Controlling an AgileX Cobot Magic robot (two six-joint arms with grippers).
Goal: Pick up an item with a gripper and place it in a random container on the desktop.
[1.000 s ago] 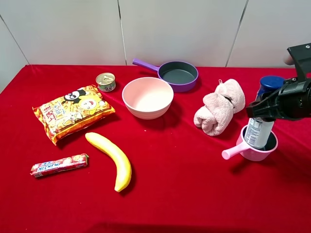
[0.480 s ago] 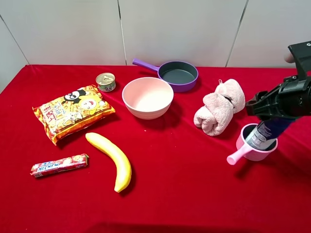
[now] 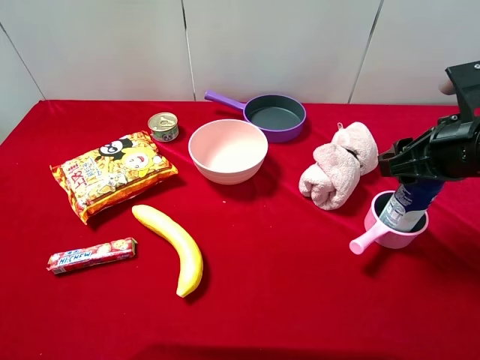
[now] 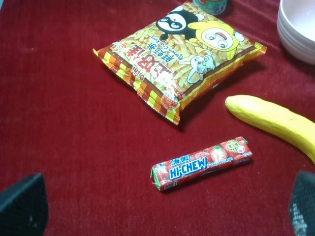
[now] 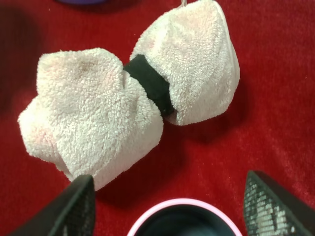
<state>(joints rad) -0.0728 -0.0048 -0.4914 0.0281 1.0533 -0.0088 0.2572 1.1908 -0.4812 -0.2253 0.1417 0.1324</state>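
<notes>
Left gripper: fingers spread, empty, over Hi-Chew pack near table's left edge. Right gripper: fingers partly open, above bottle leaning in pink cup near right edge. Best lifted straight up, avoiding tipping it.

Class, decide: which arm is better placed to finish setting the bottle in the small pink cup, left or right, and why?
Right. The right gripper is directly over the bottle, which stands tilted in the pink cup. The left wrist view shows the snack bag, candy and banana, far across the table from the bottle.

Black right arm, boxy matte housing, dark textured fingers, left ones textured too
</notes>
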